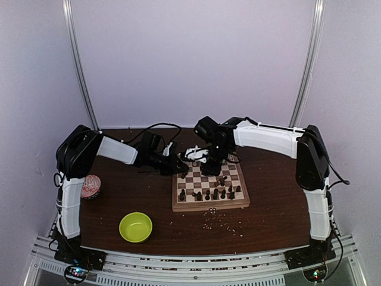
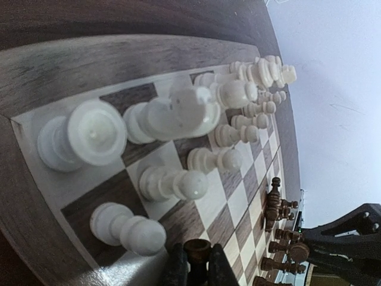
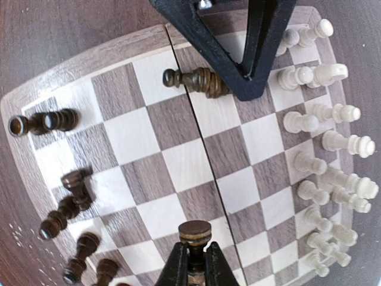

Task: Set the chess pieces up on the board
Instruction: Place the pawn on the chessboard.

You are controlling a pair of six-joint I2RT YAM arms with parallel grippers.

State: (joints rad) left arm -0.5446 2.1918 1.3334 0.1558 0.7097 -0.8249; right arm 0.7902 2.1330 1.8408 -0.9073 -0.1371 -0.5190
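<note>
Since both arms crowd the board on the desk, move them singly. Your left fingers pinch a dark piece beside the pale pieces: carry it across. Your right fingers clamp a second dark piece over mid-board: set it upright.

The dark wooden table carries the board near its middle. A lime-green bowl sits toward the near left, well apart from the board. A red-patterned cup stands by the left edge. Pale crumbs lie scattered just before the board, and black cables trail along the arms.
</note>
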